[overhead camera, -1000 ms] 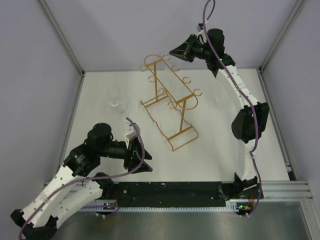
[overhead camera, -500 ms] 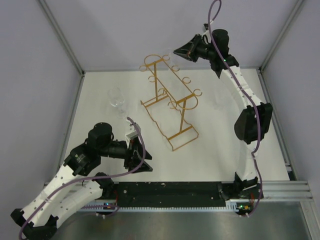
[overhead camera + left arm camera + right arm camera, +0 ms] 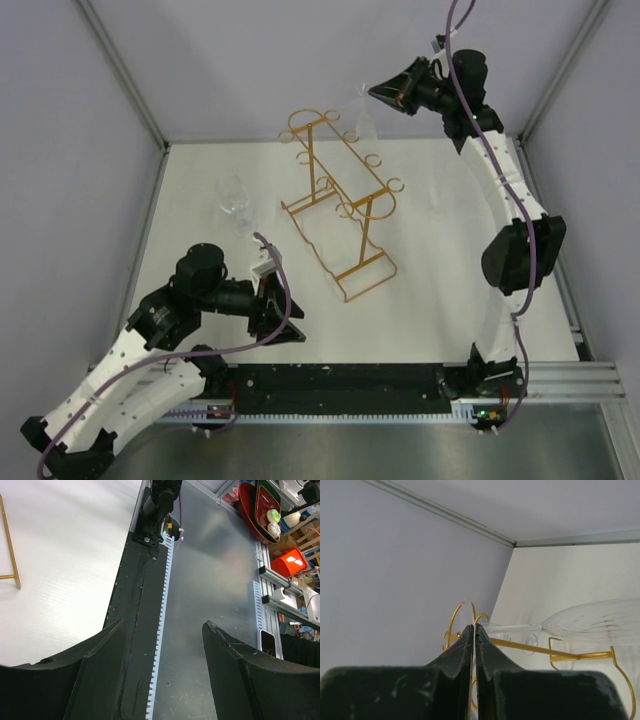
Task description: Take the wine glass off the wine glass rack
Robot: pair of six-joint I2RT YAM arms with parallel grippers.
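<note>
The wine glass rack (image 3: 340, 205) is a gold wire frame standing mid-table. My right gripper (image 3: 376, 92) is raised above the rack's far end, near the back wall. In the right wrist view the right gripper (image 3: 473, 628) is shut on the flat foot of the clear wine glass (image 3: 600, 622), which lies sideways with stem and bowl pointing right, above the rack's rails (image 3: 570, 653). From above the wine glass (image 3: 361, 118) hangs faintly below the jaws, clear of the rails. My left gripper (image 3: 283, 316) is open and empty near the table's front edge, also in the left wrist view (image 3: 162, 630).
A second clear glass (image 3: 234, 200) stands upright on the table left of the rack. A faint third glass (image 3: 437, 205) seems to stand right of the rack. Grey walls enclose the table; a black strip (image 3: 137, 605) runs along the near edge.
My right gripper has risen and moved right and back, carrying the wine glass off the rack's far end. The left arm has not moved.
</note>
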